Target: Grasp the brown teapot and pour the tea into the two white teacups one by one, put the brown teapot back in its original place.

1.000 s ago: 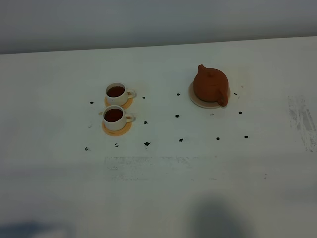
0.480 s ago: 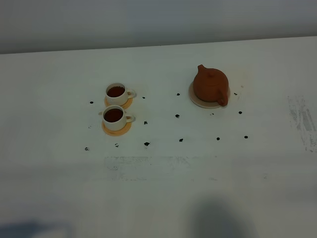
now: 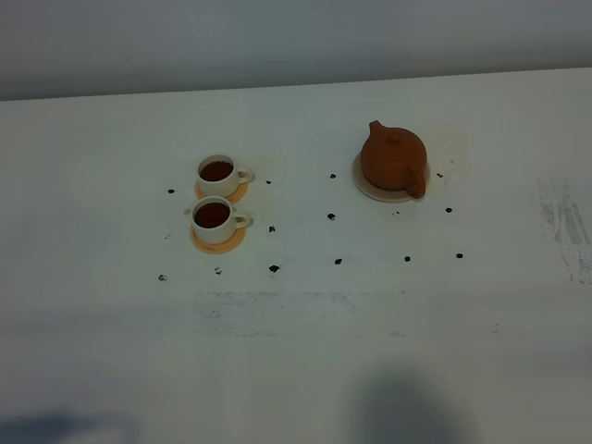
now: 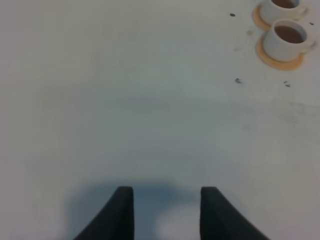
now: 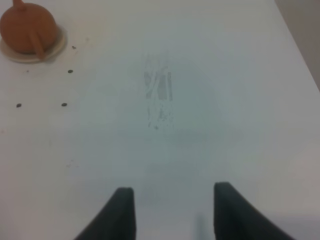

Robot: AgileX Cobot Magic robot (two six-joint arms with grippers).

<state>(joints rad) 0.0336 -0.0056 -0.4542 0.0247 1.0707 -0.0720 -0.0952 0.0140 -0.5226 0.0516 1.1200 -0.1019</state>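
Observation:
The brown teapot [image 3: 394, 161] stands upright on its pale cream coaster [image 3: 368, 189] at the back right of the table; it also shows in the right wrist view [image 5: 27, 28]. The two white teacups, the far one [image 3: 218, 174] and the near one [image 3: 215, 218], hold dark tea and sit on orange-tan coasters; both show in the left wrist view, the far cup [image 4: 283, 7] and the near cup [image 4: 288, 38]. My left gripper [image 4: 166, 212] is open and empty, far from the cups. My right gripper [image 5: 174, 212] is open and empty, far from the teapot. Neither arm shows in the exterior view.
Small black marks [image 3: 275, 268] dot the white table [image 3: 296, 351] around the cups and teapot. A scuffed patch [image 3: 564, 227] lies near the right edge, also in the right wrist view [image 5: 159, 95]. The table's right edge [image 5: 297, 45] is close.

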